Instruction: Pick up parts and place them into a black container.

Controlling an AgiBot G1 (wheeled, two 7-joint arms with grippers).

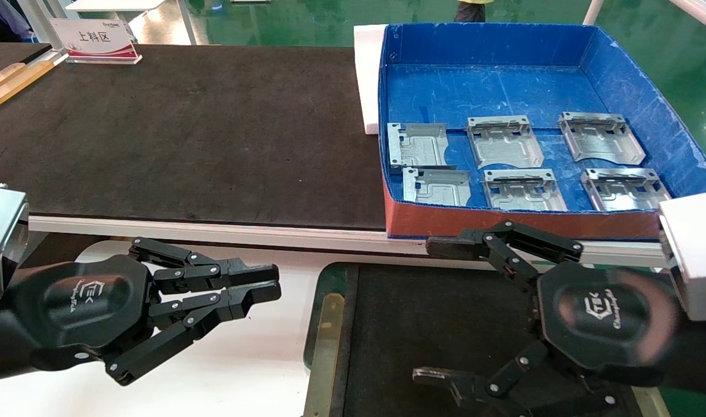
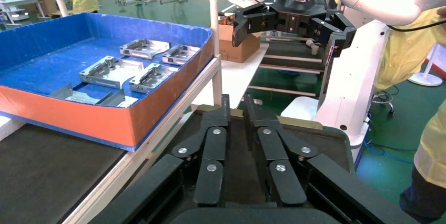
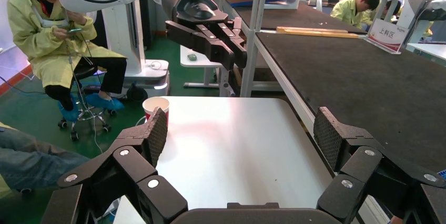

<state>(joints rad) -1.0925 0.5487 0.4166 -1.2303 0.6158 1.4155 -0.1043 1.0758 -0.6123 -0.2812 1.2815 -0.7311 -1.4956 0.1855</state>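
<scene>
Several silver-grey parts (image 1: pixel 506 142) lie flat in two rows inside the blue box (image 1: pixel 491 46); the left wrist view shows the same parts (image 2: pixel 110 71). The black container (image 1: pixel 324 278) sits low in front, its felt floor bare. My right gripper (image 1: pixel 434 313) hovers over that tray, wide open and holding nothing, one finger close to the box's red front wall (image 1: pixel 503 223). Its pads (image 3: pixel 158 129) stand far apart. My left gripper (image 1: pixel 271 284) is parked over the white table (image 1: pixel 254 359), jaws shut and holding nothing, pointing at the tray (image 2: pixel 307 124).
A long black mat-covered table (image 1: pixel 185 133) runs behind, with a sign (image 1: pixel 95 37) at its far left and a white foam block (image 1: pixel 367 75) beside the box. A paper cup (image 3: pixel 156 105) stands on the white table, near its edge. A seated person (image 3: pixel 58 40) is nearby.
</scene>
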